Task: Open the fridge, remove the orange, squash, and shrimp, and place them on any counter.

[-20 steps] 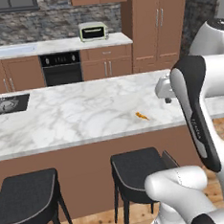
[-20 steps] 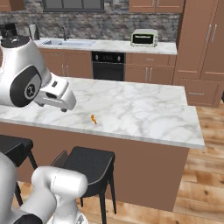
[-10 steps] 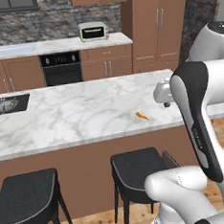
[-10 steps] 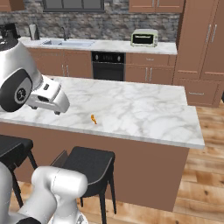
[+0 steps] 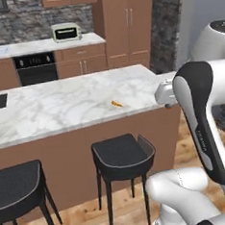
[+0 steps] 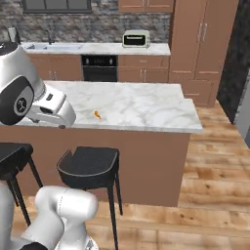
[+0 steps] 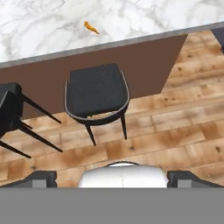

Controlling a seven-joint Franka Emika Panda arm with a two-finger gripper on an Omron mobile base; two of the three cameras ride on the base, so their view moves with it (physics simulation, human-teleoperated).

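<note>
Orange and tiny, the shrimp (image 5: 116,104) lies alone on the white marble tabletop (image 5: 60,104) near its front edge, so 1 of the 3 foods looks delivered. Orange and squash are nowhere on that top and presumably remain to be fetched. Above the black stool (image 7: 97,90), the gripper (image 7: 122,177) is wide open and empty.
</note>
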